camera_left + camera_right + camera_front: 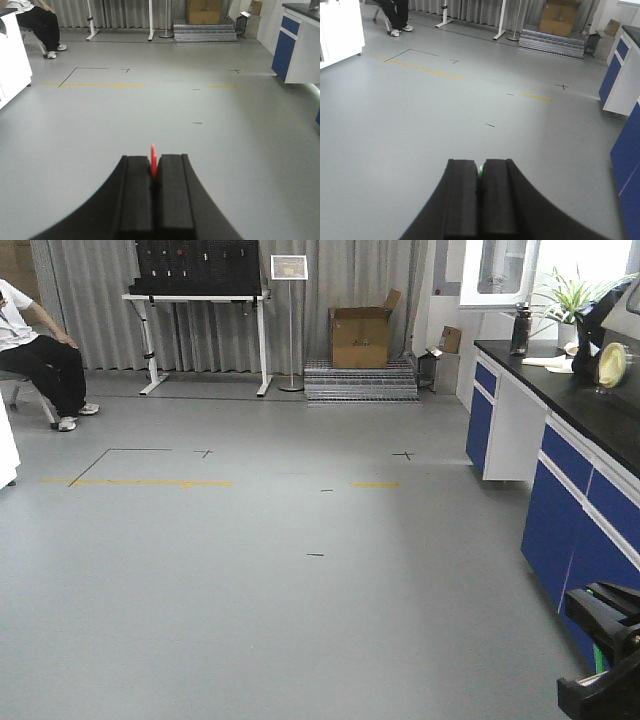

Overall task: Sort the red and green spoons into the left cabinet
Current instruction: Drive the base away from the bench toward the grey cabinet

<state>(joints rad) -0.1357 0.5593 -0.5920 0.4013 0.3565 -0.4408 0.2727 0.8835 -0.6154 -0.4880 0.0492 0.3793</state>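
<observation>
Red plastic is poking up between the fingers [137, 192] of the left gripper [155, 159]: the red spoon [153, 153] is being pinched there, the fingers pressing narrow against it, with only a short tip showing above them in the left wrist view. The right gripper [480, 163] is clamping the green spoon [480, 171] the same way, its fingers drawn tight, and just a sliver of green is showing in the slot between them. Both grippers are hanging over the open grey floor [90, 130], which is carrying yellow tape strips [95, 85] and small black cross marks [235, 70]. In the front view a person [35, 350] in a white shirt and dark trousers is sitting at the far left edge of the floor. A cardboard box [360, 337] is resting on a metal grating [360, 382] by the curtain [90, 300], and a desk [560, 390] with a black top and blue drawer fronts is running along the right side, carrying a potted plant [570, 295] and a dark bottle [520, 330].
</observation>
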